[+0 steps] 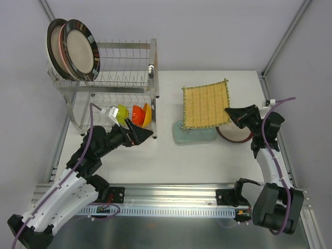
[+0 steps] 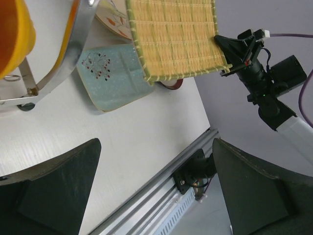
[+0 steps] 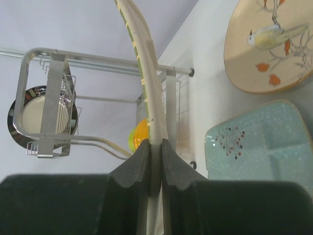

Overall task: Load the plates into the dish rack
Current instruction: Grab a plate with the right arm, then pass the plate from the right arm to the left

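My right gripper (image 1: 231,114) is shut on the right edge of the yellow woven square plate (image 1: 206,106) and holds it above the table; in the right wrist view it shows edge-on (image 3: 144,63) between my pads. Below it lie the pale teal dish (image 1: 194,136), a red-rimmed plate (image 1: 236,136) partly hidden by the arm, and a beige floral plate (image 3: 271,44). The silver dish rack (image 1: 129,49) stands at the back left, with a dark-rimmed cream plate (image 1: 80,49) and a pink-and-white plate (image 1: 62,52) upright in its upper tier. My left gripper (image 1: 145,134) is open and empty by the rack's lower right corner.
Green (image 1: 122,113), orange (image 1: 137,114) and yellow (image 1: 148,115) bowls stand in the rack's lower tier, just behind my left gripper. An aluminium rail (image 1: 171,194) runs along the table's near edge. Frame posts (image 1: 282,46) rise at the back right.
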`<state>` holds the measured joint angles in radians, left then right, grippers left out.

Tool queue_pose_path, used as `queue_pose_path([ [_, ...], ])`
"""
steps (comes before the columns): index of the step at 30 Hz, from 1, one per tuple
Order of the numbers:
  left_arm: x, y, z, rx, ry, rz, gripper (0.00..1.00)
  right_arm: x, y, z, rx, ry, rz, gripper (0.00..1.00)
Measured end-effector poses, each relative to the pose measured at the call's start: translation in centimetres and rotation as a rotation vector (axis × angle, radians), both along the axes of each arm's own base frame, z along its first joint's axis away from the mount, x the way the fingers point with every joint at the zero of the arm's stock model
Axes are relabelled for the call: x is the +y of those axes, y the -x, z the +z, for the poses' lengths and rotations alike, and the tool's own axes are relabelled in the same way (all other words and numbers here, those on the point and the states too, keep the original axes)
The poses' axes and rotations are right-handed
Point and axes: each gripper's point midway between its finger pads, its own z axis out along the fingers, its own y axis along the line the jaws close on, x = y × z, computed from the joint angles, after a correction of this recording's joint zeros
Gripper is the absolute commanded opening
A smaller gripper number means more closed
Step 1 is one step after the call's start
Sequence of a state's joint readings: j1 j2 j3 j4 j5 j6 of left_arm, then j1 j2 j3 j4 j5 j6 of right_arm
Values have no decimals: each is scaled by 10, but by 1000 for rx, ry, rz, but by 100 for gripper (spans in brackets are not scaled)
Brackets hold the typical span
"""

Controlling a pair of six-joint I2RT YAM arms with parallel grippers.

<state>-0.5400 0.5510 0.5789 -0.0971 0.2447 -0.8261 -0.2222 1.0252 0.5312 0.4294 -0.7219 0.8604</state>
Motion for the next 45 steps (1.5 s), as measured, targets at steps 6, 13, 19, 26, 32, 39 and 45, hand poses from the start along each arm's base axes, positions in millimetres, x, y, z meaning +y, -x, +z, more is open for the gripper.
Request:
queue_pose_path([
  [6,-36,-9,-3,-10,-45,-8,99,10,19,-6,18,-41,12,1],
  [13,-66,-31,7,-52,-85,53,95,17,26,-2,17,-158,18,1],
  [19,-84,-50,16,-75,-107,92,93,24,31,15,-8,-236,60,1],
  [26,-94,-60,37,-116,-97,101,89,35,41,48,-106,-293,136,1],
  [32,-102,-67,56,-153,-65,102,86,47,56,61,-143,-334,218,1],
  [39,-109,-69,51,-149,-72,99,82,52,70,87,-228,-379,280,1],
  [45,-122,-67,55,-151,-68,77,70,56,78,95,-252,-391,322,1],
])
